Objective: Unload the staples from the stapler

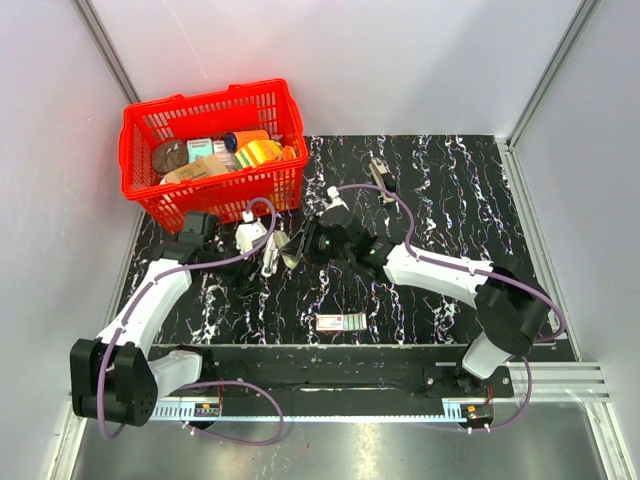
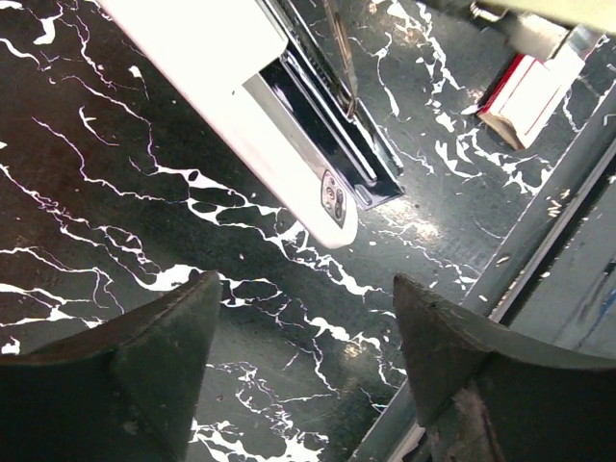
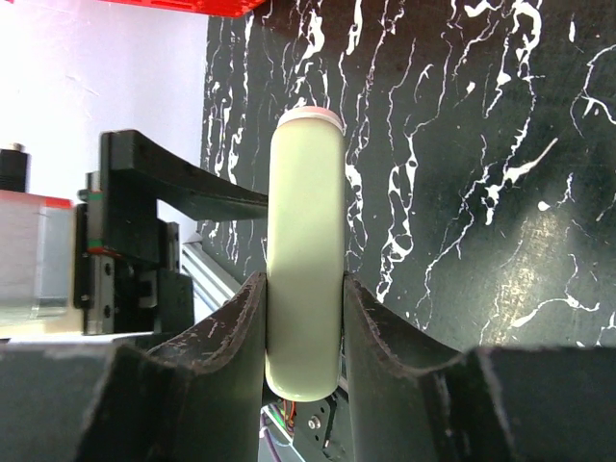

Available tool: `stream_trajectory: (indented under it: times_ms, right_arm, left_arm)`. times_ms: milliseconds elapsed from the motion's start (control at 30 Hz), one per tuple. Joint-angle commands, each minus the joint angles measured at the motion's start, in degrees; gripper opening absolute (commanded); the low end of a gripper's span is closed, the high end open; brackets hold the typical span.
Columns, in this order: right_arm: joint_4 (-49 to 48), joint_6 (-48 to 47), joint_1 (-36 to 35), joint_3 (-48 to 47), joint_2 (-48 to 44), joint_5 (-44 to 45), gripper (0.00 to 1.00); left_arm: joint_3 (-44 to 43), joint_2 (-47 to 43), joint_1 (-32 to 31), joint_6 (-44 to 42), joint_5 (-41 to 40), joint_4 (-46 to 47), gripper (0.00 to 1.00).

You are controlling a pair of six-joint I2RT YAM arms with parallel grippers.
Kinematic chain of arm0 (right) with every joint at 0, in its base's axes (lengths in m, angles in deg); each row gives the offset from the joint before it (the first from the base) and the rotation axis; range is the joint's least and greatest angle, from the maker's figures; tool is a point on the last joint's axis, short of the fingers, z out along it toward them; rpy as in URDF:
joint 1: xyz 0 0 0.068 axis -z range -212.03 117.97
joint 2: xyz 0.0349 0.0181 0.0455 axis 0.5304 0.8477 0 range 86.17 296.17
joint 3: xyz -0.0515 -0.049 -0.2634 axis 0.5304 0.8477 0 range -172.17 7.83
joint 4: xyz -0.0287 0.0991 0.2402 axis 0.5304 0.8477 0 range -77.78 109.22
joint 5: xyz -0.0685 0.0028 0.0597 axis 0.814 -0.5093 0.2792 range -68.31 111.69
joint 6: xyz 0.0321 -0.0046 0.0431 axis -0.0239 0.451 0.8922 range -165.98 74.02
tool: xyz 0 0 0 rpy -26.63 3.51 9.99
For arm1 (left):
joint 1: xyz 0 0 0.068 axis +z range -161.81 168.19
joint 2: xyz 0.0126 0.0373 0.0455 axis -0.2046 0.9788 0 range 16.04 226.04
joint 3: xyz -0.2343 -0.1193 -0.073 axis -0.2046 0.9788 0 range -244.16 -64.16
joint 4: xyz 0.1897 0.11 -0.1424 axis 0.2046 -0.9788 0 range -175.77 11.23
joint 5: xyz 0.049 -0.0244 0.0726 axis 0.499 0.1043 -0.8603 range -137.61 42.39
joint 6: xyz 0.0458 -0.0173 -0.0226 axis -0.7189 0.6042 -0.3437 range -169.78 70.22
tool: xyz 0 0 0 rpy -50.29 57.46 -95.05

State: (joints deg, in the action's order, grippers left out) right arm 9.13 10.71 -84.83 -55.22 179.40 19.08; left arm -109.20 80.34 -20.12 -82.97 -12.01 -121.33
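Observation:
The stapler (image 3: 306,241) is a pale grey-beige bar with rounded ends, standing upright between my right gripper's fingers. My right gripper (image 3: 306,289) is shut on its sides. In the top view the right gripper (image 1: 303,244) holds the stapler (image 1: 284,250) over the middle of the black marbled mat. In the left wrist view the stapler (image 2: 241,115) is swung apart, and its dark and silvery metal channel (image 2: 337,135) is exposed. My left gripper (image 2: 306,289) hangs open just short of the stapler's rounded end, with only mat between its fingers. No staples can be made out.
A red basket (image 1: 225,195) full of assorted items stands at the back left, close behind the left gripper (image 1: 260,248). A flat white box (image 1: 342,321) lies near the mat's front edge. A small dark and silvery object (image 1: 380,172) lies at the back centre. White walls enclose the table.

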Motion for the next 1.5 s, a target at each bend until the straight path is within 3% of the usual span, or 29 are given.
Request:
stream_trajectory:
  times_ms: [0, 333, 500, 733, 1033, 1167, 1233, 1467]
  right_arm:
    - [-5.78, 1.23, -0.55, -0.32, -2.79, -0.28, 0.0]
    - [-8.33, 2.9, -0.9, 0.91, -2.79, -1.52, 0.0]
    - [-8.95, 3.43, -1.34, 1.61, -2.97, -1.87, 0.0]
    - [-9.83, 4.13, -2.75, 3.1, -2.7, -2.66, 0.0]
    - [-10.18, 2.12, -3.72, 4.24, -0.16, -4.33, 0.0]
    - [-9.56, -2.97, -3.81, 4.69, 1.51, -5.73, 0.0]
    - [-8.25, -6.92, -3.81, 4.16, 2.65, -6.61, 0.0]
    - [-5.61, -15.72, -3.81, 3.9, 4.07, -7.93, 0.0]
  left_arm:
    - [1.0, 0.48, -0.3, -1.7, 0.71, 5.03, 0.73]
    - [1.27, 1.89, -0.21, -0.38, 2.46, 7.85, 0.78]
    - [1.7, 2.33, -0.21, -0.12, 2.46, 9.52, 0.76]
    - [2.76, 3.29, 0.32, -1.53, 0.88, 12.42, 0.42]
    - [4.78, 2.42, 0.41, -3.9, -2.98, 13.39, 0.23]
    - [5.31, 1.36, 0.41, -5.3, -6.58, 14.35, 0.17]
    - [6.27, 1.01, 0.41, -6.27, -8.43, 16.1, 0.08]
    - [11.37, 0.66, 0.41, -6.8, -13.18, 23.75, 0.03]
